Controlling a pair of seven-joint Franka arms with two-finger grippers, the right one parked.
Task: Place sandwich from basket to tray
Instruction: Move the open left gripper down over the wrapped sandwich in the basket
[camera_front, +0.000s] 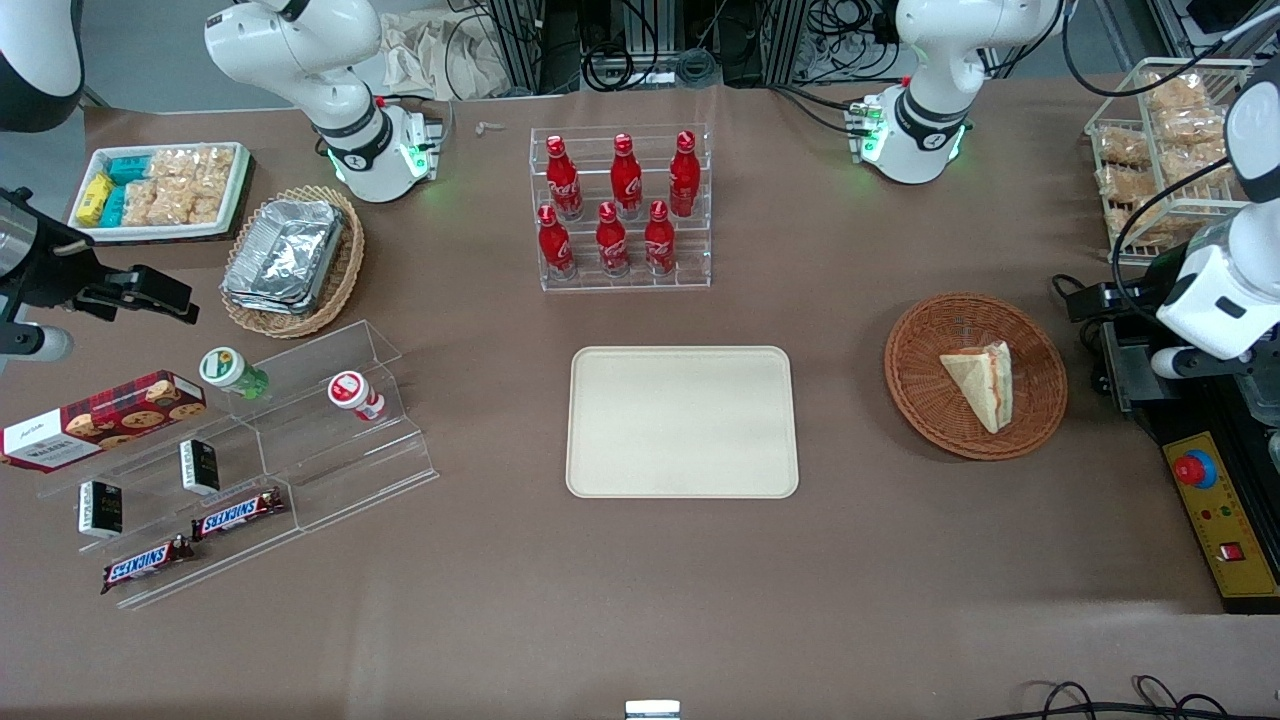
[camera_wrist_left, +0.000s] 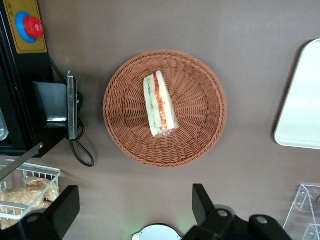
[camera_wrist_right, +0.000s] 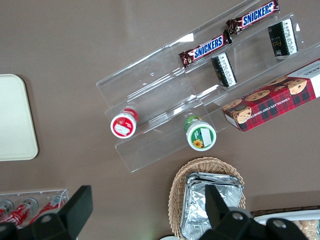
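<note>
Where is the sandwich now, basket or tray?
In the basket: the sandwich lies there, tray bare, open end effector above.

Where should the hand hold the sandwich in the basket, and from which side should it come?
Probably from above: the open hand hangs over the basket, whose rim blocks side approaches. Grip the sandwich across its two flat bread faces near the thick middle, since it stands with its filling edge up.

Six red bottles (camera_front: 622, 205), two Snickers bars (camera_front: 192, 542), two baskets (camera_front: 975, 375), one sandwich (camera_front: 982, 385)
</note>
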